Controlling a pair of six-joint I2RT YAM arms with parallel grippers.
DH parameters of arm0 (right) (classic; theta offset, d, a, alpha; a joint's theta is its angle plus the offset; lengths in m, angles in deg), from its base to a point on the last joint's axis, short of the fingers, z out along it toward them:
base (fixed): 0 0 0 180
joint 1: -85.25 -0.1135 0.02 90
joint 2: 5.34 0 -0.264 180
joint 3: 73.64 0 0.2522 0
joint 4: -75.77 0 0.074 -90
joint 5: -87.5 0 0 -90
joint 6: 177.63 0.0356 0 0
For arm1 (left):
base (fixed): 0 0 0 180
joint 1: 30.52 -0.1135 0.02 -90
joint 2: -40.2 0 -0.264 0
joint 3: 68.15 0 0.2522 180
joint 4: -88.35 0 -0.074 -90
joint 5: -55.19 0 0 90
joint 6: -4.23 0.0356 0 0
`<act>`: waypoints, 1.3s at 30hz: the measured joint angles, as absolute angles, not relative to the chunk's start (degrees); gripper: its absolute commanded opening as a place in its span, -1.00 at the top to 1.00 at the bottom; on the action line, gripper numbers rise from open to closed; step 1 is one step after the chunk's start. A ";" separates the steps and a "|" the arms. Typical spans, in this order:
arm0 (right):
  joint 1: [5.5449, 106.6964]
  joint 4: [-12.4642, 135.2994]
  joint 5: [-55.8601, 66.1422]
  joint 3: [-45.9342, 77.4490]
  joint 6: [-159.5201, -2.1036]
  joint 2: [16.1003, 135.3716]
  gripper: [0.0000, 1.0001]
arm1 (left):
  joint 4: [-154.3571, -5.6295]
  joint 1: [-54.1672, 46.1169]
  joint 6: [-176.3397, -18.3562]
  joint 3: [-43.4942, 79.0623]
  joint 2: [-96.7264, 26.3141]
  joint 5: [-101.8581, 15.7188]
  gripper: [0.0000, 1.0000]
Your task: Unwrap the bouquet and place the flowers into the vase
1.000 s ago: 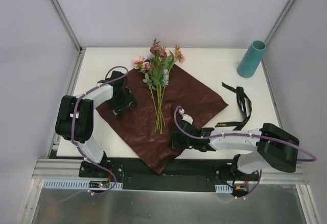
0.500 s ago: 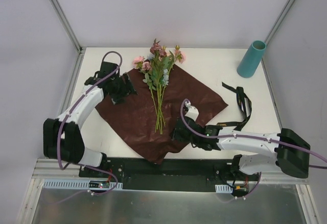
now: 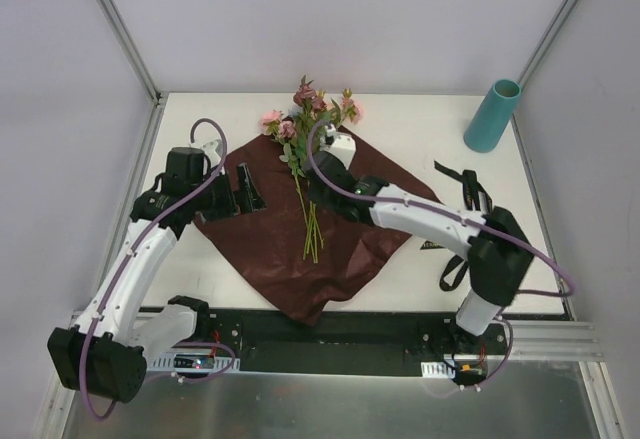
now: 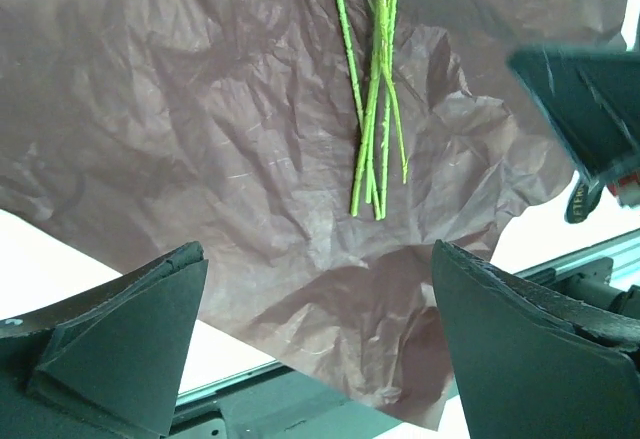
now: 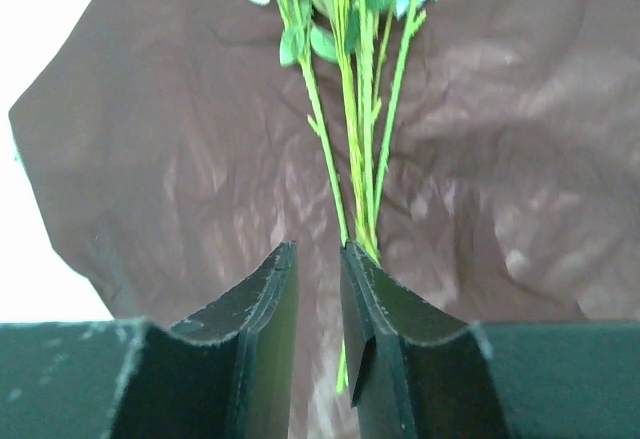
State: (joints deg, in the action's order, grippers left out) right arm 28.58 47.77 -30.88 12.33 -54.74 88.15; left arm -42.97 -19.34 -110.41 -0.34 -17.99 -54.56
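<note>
**White table, unwrapped flowers on maroon paper, two robot arms reaching in**

Pale walls (image 3: 330,19) with metal corner posts close in a white table (image 3: 420,129). Across its middle a large crumpled sheet of maroon paper (image 3: 270,249) lies spread open like a diamond. Its near corner hangs over the table's near edge onto a black rail (image 3: 380,329).

The right arm (image 3: 430,221) stretches from the near right, across the paper's right side, toward the centre. It lies between the flowers and the things on the right.

The flowers (image 3: 310,134) lie loose on the paper. Their pink, mauve and pale blue blooms are at the far corner, and their thin green stems point near.

The right gripper (image 3: 315,197) sits over the stems. Its fingers stand a narrow gap apart with stems running into that gap, and whether they pinch them cannot be told.

The left gripper (image 3: 240,191) is over the paper's left part, its fingers spread wide and holding nothing.

The vase (image 3: 492,116), a teal cylinder, stands at the far right corner, well apart from the flowers.

A black ribbon (image 3: 478,199) lies looped on the table between the paper and the vase, partly under the right arm.
</note>
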 measured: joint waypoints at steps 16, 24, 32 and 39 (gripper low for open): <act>34.07 38.16 -31.58 40.72 -62.04 117.76 0.43 | -39.65 -19.34 -108.60 -0.91 -9.01 -44.68 -0.98; 34.77 35.88 -32.30 46.53 -63.03 122.03 0.44 | -39.39 -19.37 -108.60 -0.91 -11.04 -46.29 -0.98; 35.73 34.46 -33.48 47.47 -63.16 124.58 0.44 | -39.39 -19.37 -108.60 -0.91 -11.07 -46.38 -0.98; 35.77 34.18 -33.61 49.29 -63.31 126.11 0.46 | -39.37 -19.76 -108.62 -0.91 -11.07 -46.49 -0.98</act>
State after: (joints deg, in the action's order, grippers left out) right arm 35.77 34.18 -33.61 49.29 -63.31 126.11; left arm -39.37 -19.76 -108.62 -0.91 -11.07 -46.49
